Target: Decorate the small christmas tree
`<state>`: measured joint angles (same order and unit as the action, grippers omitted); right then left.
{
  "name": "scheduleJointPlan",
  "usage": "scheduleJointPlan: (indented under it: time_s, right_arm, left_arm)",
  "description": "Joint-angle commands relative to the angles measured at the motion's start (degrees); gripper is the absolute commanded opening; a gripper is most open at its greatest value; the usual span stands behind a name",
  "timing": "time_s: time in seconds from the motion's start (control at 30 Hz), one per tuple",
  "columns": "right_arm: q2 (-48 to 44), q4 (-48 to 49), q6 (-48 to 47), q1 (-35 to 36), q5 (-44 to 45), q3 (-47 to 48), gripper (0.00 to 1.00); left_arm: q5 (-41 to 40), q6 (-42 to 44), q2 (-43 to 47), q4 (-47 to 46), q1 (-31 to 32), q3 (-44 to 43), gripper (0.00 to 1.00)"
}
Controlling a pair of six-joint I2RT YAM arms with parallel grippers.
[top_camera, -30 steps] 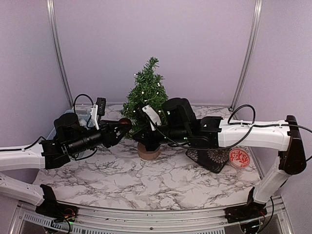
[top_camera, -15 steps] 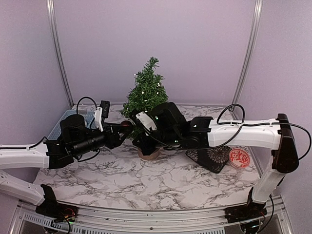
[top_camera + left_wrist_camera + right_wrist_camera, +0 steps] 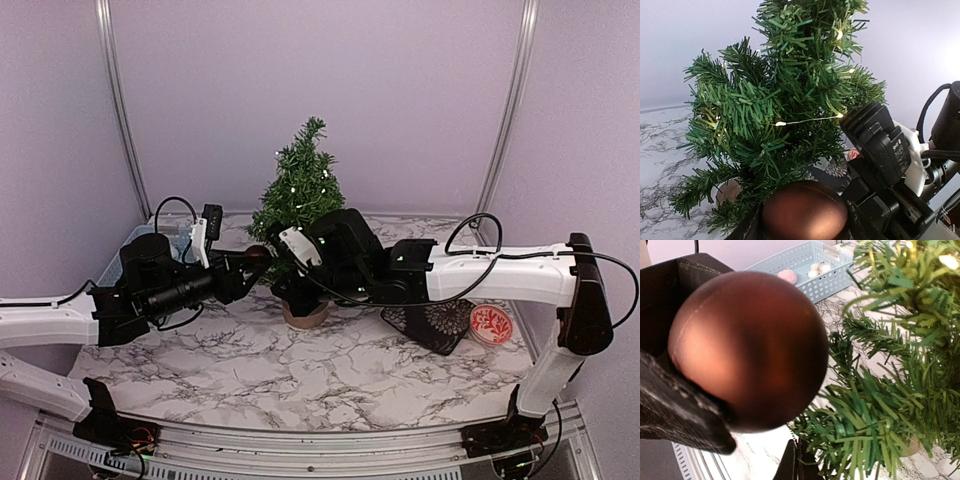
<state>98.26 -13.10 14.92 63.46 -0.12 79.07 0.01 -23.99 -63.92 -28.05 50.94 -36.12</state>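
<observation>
While the small christmas tree stands upright on its round wooden base towards the back middle of the marbled table, the top view has both arms reaching in at its lower branches. The left gripper comes in from the left, half parted around a dark brown bauble held just beside the lowest left-hand boughs. The right arm stretches in from the right, its wrist in front of the trunk (its fingertips are lost among the needles here). A black patterned piece and a red round disc lie on the table to the right of the tree. From the left wrist, the bauble fills the bottom of the picture, clasped between dark fingers on either side. Green branches and a string of small lit lights hang directly above it, and the other arm's black wrist is at the right. From the right wrist, the right gripper shows low in the picture, its two fingers pressed together with the bauble's thin string between them. The bauble looms large above it, cradled in the left gripper's black finger, with boughs to the right. A pale blue basket holding a few pale round things sits behind.
</observation>
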Motion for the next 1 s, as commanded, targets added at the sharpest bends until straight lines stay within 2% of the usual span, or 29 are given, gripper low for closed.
scheduleJointPlan:
  time_s: [0.0,0.2,0.53,0.97]
  right_arm:
    - [-1.6,0.7,-0.8,0.0,-3.3,2.1,0.00]
    - [-1.6,0.6,-0.7,0.3,-3.7,2.0,0.00]
    - [-0.8,-2.8,-0.3,0.0,3.3,4.0,0.00]
    - [0.5,-3.6,0.1,-0.4,3.0,5.1,0.00]
  left_arm:
    - [1.3,0.9,3.2,-3.0,-0.5,1.0,0.36]
    - [0.9,0.9,4.4,-3.0,-0.4,1.8,0.36]
    - [0.3,1.8,0.7,-3.1,-0.5,-0.1,0.36]
    - [-2.3,1.2,-0.2,-4.0,-0.6,0.2,0.36]
